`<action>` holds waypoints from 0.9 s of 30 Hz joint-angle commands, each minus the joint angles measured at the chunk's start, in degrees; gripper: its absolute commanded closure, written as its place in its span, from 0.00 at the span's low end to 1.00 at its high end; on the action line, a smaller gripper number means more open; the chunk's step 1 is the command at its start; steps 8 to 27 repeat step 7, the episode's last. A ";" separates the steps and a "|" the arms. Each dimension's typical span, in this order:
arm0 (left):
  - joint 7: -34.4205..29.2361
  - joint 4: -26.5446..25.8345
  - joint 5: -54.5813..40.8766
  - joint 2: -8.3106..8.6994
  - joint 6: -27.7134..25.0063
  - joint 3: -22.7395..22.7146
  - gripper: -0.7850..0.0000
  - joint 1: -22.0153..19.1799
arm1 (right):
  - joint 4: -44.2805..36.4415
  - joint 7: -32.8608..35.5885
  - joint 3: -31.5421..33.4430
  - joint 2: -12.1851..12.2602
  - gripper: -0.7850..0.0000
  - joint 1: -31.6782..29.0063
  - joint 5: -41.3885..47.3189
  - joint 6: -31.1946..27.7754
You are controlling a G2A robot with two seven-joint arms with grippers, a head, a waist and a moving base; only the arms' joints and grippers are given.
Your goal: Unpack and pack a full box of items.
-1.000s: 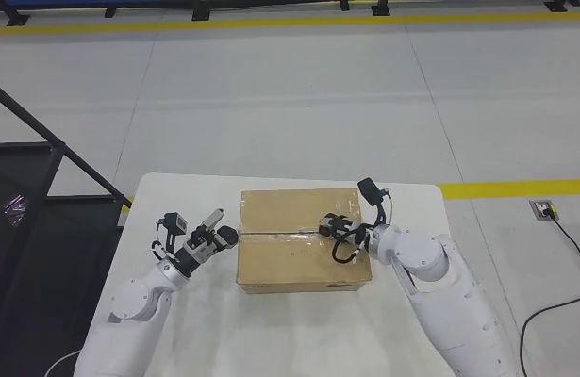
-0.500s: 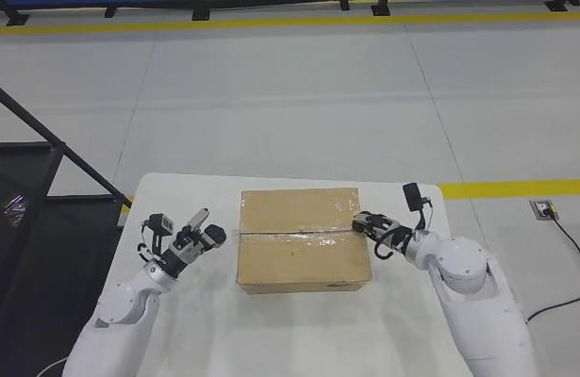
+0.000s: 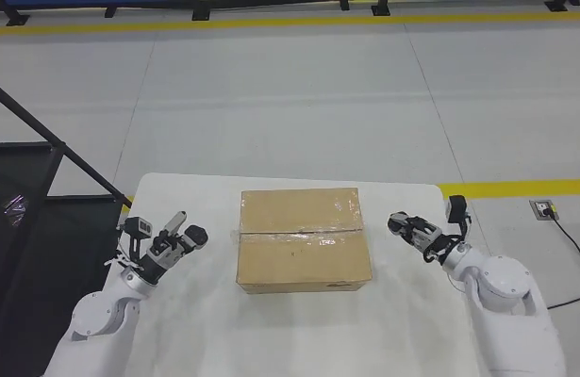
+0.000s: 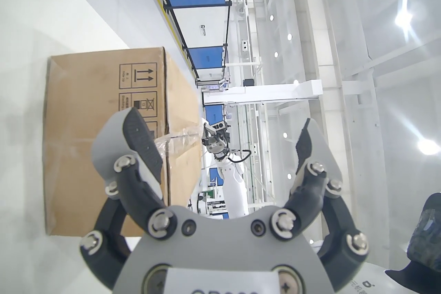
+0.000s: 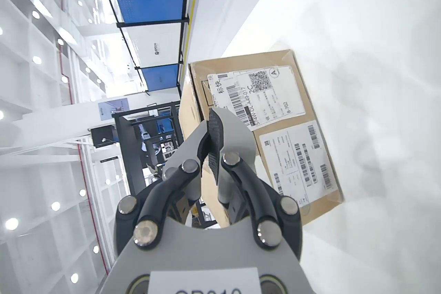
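A closed brown cardboard box (image 3: pixel 303 236), taped along its top seam, stands in the middle of the white table (image 3: pixel 205 320). My left gripper (image 3: pixel 184 229) is left of the box, clear of it, with fingers wide open and nothing between them (image 4: pixel 224 133). The box's side with printed arrows (image 4: pixel 103 143) lies ahead of that gripper. My right gripper (image 3: pixel 399 224) hovers just right of the box, apart from it, its fingers shut together on nothing (image 5: pixel 212 133). The box's labelled end (image 5: pixel 275 133) faces the right gripper.
White table surface lies free on both sides of the box and in front of it. A black frame (image 3: pixel 35 160) stands off the table's left side. A yellow floor line (image 3: pixel 516 188) runs past the right edge.
Both arms have pulled outward from the box. The right gripper left the box top and moved right past its edge. The left gripper backed away to the left.
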 commanded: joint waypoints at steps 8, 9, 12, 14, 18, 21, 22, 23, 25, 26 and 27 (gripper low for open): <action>0.00 -0.84 0.95 0.23 -0.12 -0.93 0.00 0.87 | 0.48 -0.09 0.47 0.04 0.52 -0.26 1.35 -1.87; 0.00 -0.84 0.95 0.23 -0.12 -0.93 0.00 0.87 | 0.48 -0.09 0.47 0.04 0.52 -0.26 1.35 -1.87; 0.00 -0.84 0.95 0.23 -0.12 -0.93 0.00 0.87 | 0.48 -0.09 0.47 0.04 0.52 -0.26 1.35 -1.87; 0.00 -0.84 0.95 0.23 -0.12 -0.93 0.00 0.87 | 0.48 -0.09 0.47 0.04 0.52 -0.26 1.35 -1.87; 0.00 -0.84 0.95 0.23 -0.12 -0.93 0.00 0.87 | 0.48 -0.09 0.47 0.04 0.52 -0.26 1.35 -1.87; 0.00 -0.84 0.95 0.23 -0.12 -0.93 0.00 0.87 | 0.48 -0.09 0.47 0.04 0.52 -0.26 1.35 -1.87; 0.00 -0.84 0.95 0.23 -0.12 -0.93 0.00 0.87 | 0.48 -0.09 0.47 0.04 0.52 -0.26 1.35 -1.87; 0.00 -0.84 0.95 0.23 -0.12 -0.93 0.00 0.87 | 0.48 -0.09 0.47 0.04 0.52 -0.26 1.35 -1.87; 0.00 -0.84 0.95 0.23 -0.12 -0.93 0.00 0.87 | 0.48 -0.09 0.47 0.04 0.52 -0.26 1.35 -1.87; 0.00 -0.84 0.95 0.23 -0.12 -0.93 0.00 0.87 | 0.48 -0.09 0.47 0.04 0.52 -0.26 1.35 -1.87; 0.00 -0.84 0.95 0.23 -0.12 -0.93 0.00 0.87 | 0.48 -0.09 0.47 0.04 0.52 -0.26 1.35 -1.87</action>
